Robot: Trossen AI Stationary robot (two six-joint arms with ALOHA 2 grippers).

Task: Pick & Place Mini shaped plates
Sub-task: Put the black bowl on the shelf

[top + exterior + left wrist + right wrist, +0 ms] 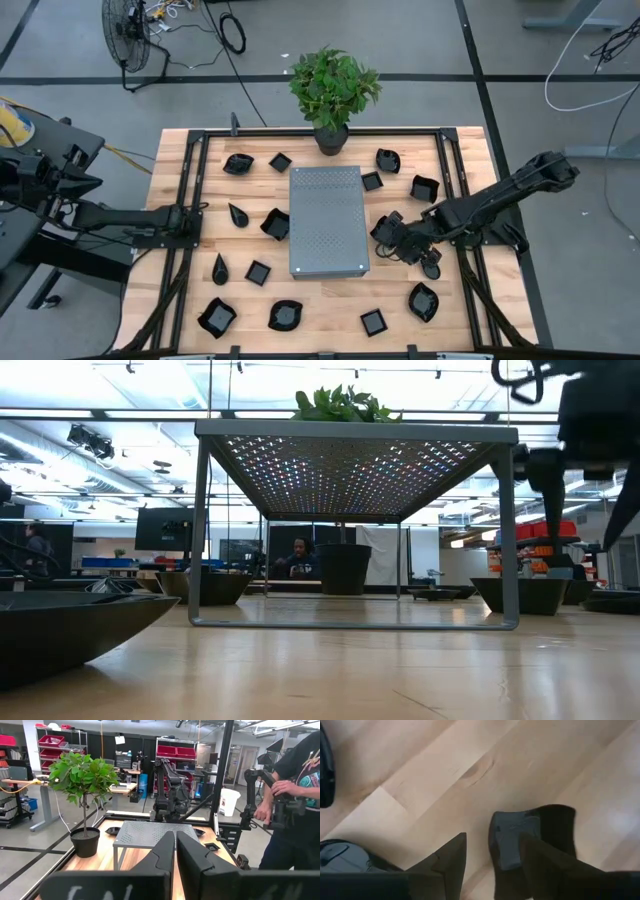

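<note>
Small glossy black mini shaped plates lie scattered on the wooden table around a grey perforated slab (327, 220). My right gripper (389, 233) points steeply down, just right of the slab, over one squarish plate (555, 827) that rests flat on the wood. In the right wrist view my right gripper (492, 837) is open. One finger (451, 855) stands outside the plate's rim (495, 837) and the other finger (545, 862) stands over its hollow; no touch shows. My left gripper (175, 842) waits shut and level at the table's left side (195, 213).
A potted plant (333, 95) stands at the far edge behind the slab. Other plates lie close to my right gripper (430, 268) (424, 188) (340, 857). A black frame (452, 170) runs around the table. A person (295, 795) stands beyond the table's near edge.
</note>
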